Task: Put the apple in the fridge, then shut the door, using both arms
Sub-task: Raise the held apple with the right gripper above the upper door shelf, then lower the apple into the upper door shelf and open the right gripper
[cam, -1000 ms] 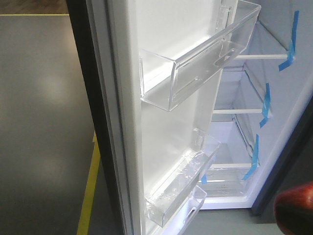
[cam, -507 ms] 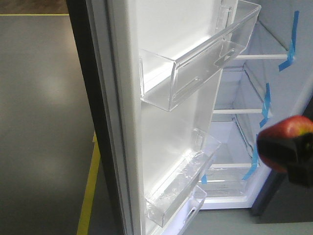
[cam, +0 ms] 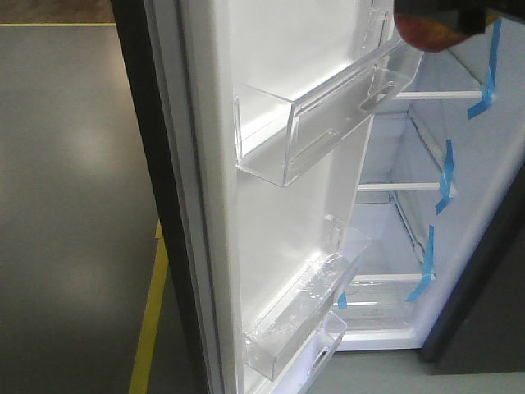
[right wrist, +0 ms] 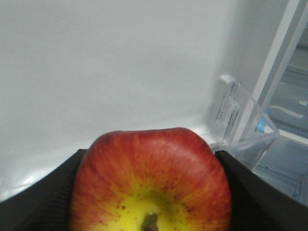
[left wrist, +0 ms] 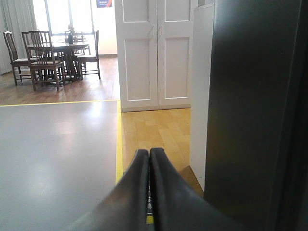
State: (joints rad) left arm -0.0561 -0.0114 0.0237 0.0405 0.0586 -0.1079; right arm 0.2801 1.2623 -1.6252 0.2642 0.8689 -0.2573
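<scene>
Since 0.5 s ago the apple (cam: 422, 33) has risen from the right edge to the top of the front view. It is clamped in the right gripper (cam: 439, 13) just above the far end of the upper bin (cam: 328, 115) on the open door (cam: 271, 213), with the fridge (cam: 484, 164) shelves beyond.

Left wrist view: the left gripper (left wrist: 149, 161) has its fingers pressed together beside the door's dark outer panel.

Right wrist view: 2 black fingers (right wrist: 48, 192) squeeze the apple from both sides, near a clear bin corner.

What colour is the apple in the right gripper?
The apple is red, streaking into yellow lower down; right wrist view shows it best.
</scene>
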